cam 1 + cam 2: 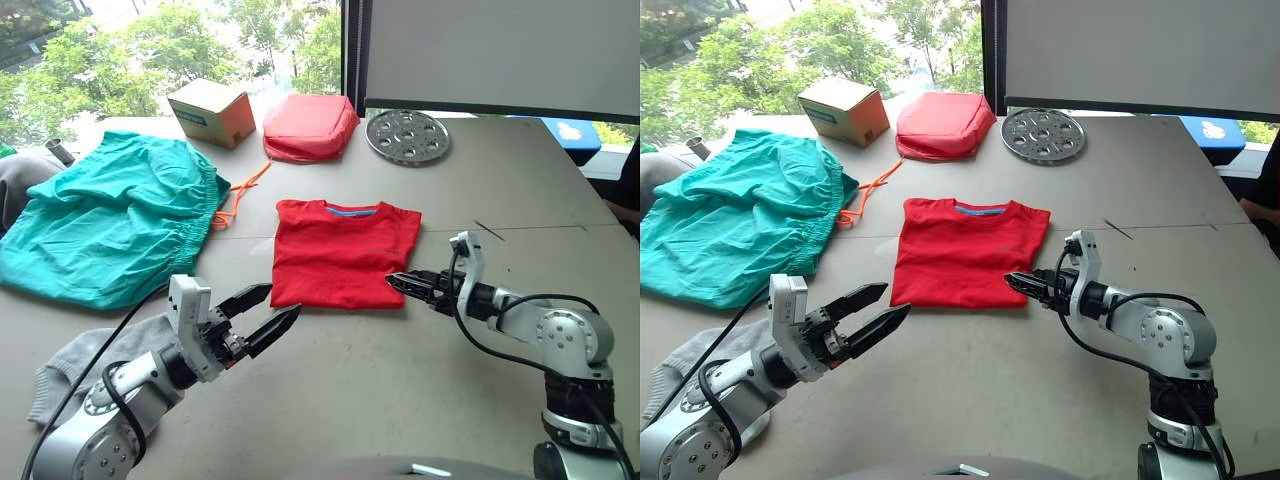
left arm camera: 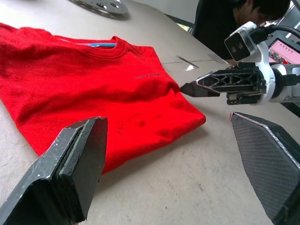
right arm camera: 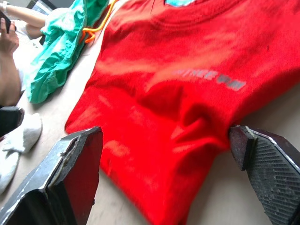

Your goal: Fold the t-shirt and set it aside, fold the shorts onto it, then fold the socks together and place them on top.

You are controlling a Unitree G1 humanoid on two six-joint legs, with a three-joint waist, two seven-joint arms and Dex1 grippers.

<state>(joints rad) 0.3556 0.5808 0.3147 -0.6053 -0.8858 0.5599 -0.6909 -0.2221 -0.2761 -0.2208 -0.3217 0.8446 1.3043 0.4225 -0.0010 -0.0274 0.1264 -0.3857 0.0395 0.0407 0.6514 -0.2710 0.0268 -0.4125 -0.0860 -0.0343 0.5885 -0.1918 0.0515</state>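
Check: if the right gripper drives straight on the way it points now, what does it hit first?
Most likely the t-shirt: the right gripper points at its near right edge, tips already at the fabric, jaws spread around a raised fold. Actual contact is unclear.

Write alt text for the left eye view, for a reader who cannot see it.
A red t-shirt lies flat mid-table, the right claw at its near right corner and the open left claw near its left corner. Teal shorts lie crumpled to the left, grey socks nearer.
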